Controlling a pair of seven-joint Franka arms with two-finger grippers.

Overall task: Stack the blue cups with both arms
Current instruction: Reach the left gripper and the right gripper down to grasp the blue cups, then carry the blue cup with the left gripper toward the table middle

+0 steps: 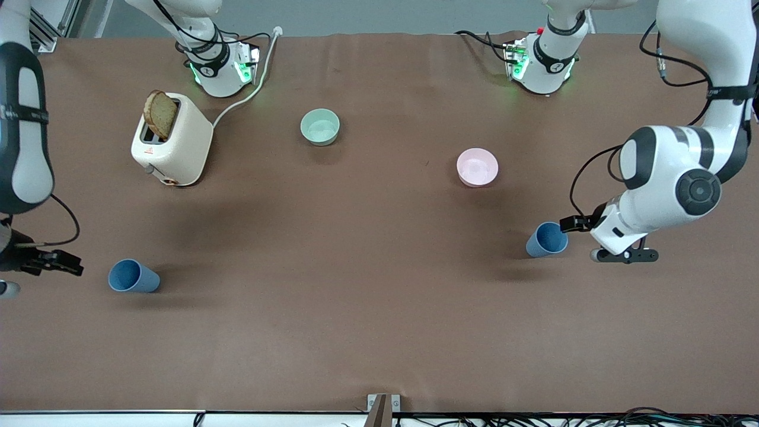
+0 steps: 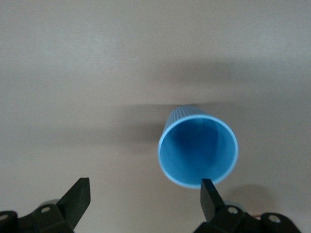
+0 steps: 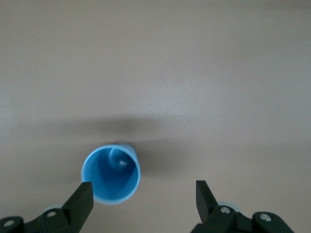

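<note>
Both blue cups (image 1: pixel 134 276) (image 1: pixel 547 239) stand upright; right jaws partly cropped

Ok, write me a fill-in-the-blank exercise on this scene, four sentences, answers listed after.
1. The number of blue cups on the table is ____.
2. In the toaster stands a slice of ____.
3. The bowl nearer the left arm's end of the table, beside one blue cup, is coloured ____.
4. The left gripper and the right gripper both have their fingers ____.

Answers: two; bread; pink; open
</note>
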